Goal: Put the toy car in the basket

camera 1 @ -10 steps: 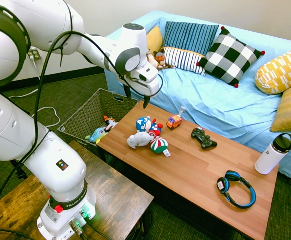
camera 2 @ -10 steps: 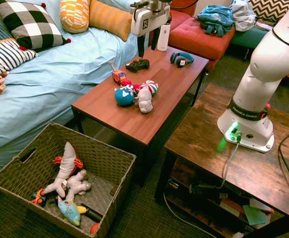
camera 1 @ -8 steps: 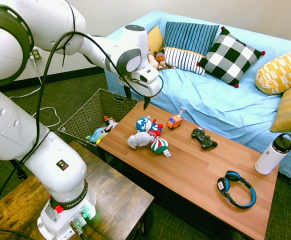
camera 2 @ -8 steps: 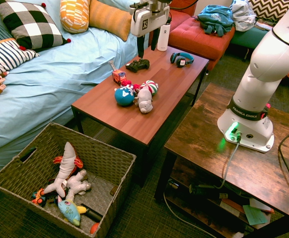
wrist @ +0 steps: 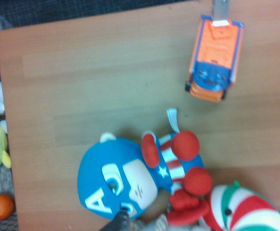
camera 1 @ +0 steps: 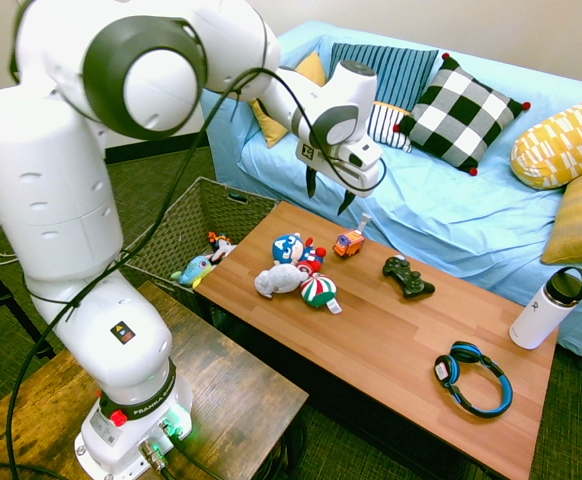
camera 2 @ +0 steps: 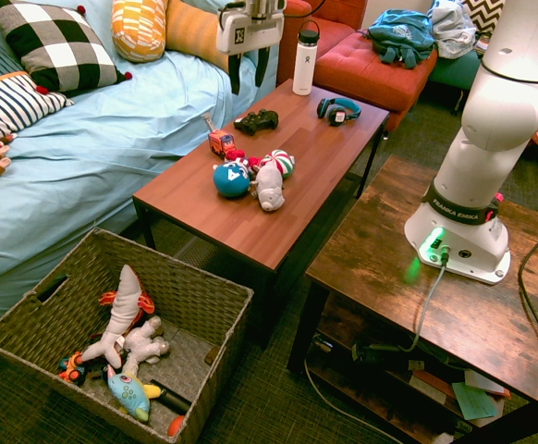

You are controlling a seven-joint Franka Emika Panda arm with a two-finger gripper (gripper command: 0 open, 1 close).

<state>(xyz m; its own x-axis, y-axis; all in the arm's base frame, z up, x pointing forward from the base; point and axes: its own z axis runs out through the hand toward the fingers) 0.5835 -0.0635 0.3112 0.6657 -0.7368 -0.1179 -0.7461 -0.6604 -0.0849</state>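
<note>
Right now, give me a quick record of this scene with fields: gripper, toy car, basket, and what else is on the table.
gripper: open, empty, pointing down above the sofa-side edge of the table
toy car: on the table, near the sofa-side edge, untouched
basket: on the floor by the table's end, holding plush toys
also on table: plush toys, game controller, headphones, water bottle

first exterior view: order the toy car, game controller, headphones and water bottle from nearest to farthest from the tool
1. toy car, just below the tool, at the table's sofa edge
2. game controller, mid-table
3. headphones and water bottle, both at the far end; too close to call
</note>
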